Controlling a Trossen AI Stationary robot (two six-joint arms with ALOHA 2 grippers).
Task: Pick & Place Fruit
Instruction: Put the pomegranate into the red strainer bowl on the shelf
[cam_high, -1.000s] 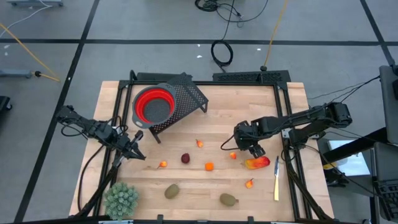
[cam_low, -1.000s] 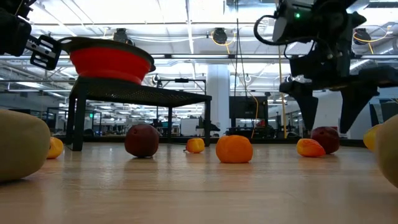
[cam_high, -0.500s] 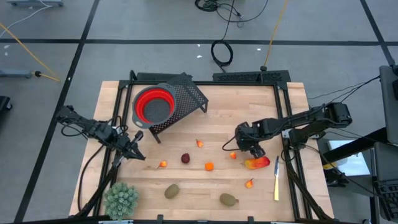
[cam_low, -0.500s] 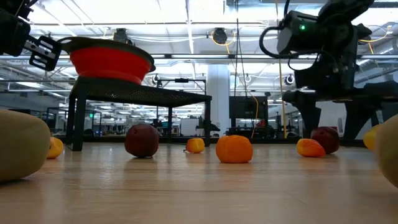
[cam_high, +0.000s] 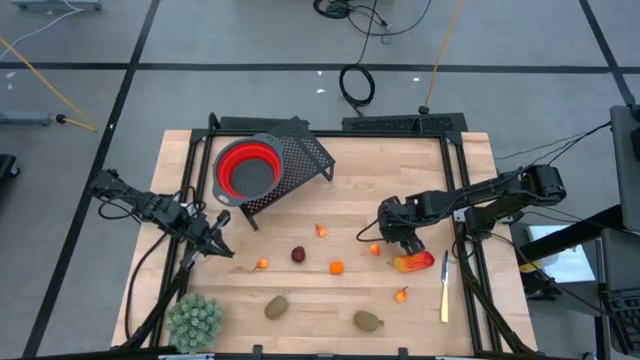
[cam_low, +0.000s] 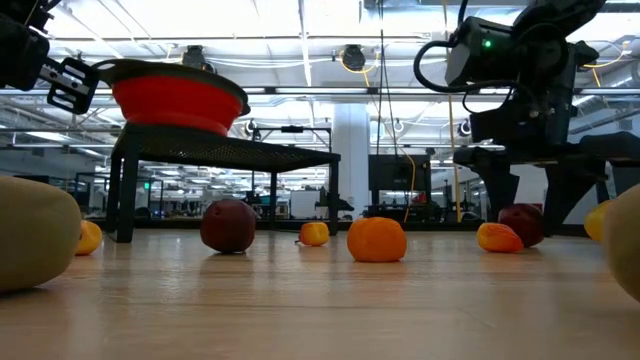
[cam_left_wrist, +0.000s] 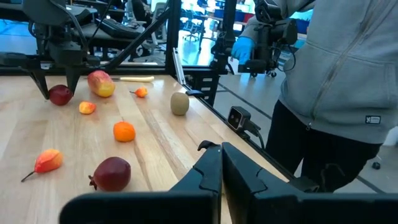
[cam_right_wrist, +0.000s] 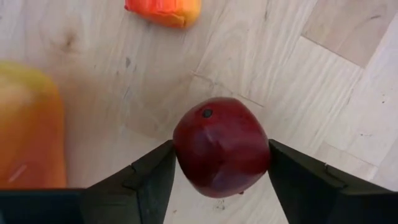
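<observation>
My right gripper (cam_high: 405, 240) points down over a dark red ball (cam_right_wrist: 221, 146), which sits on the table. It is open, with one finger on each side of the ball (cam_low: 522, 222). The longer red-orange-yellow piece (cam_high: 413, 262) lies just beside it. More fruit lies across the middle of the table: another dark red ball (cam_high: 298, 255), an orange piece (cam_high: 336, 267), tiny orange bits (cam_high: 262, 264) and two brownish-green ovals (cam_high: 276, 307) (cam_high: 367, 320). My left gripper (cam_high: 222, 248) waits at the table's left, shut (cam_left_wrist: 222, 168) on nothing. My right gripper comes at the dark red ball from above, pointing down, with its fingers (cam_right_wrist: 149, 180) close against the ball's two sides (cam_right_wrist: 186, 149). The ball rests on the table. I cannot tell whether the fingers touch it.
A red bowl (cam_high: 247, 168) sits on a black mesh stand (cam_high: 300, 155) at the far left. A pale green spiky plant (cam_high: 194, 320) stands at the near left corner, and a knife (cam_high: 444, 285) lies by the right edge. A person in a grey hoodie (cam_left_wrist: 336, 74) stands at the near side.
My right gripper has come down toward the table, bringing its fingers around the dark red ball. The gap between its fingers has narrowed somewhat. The fruit has not moved.
</observation>
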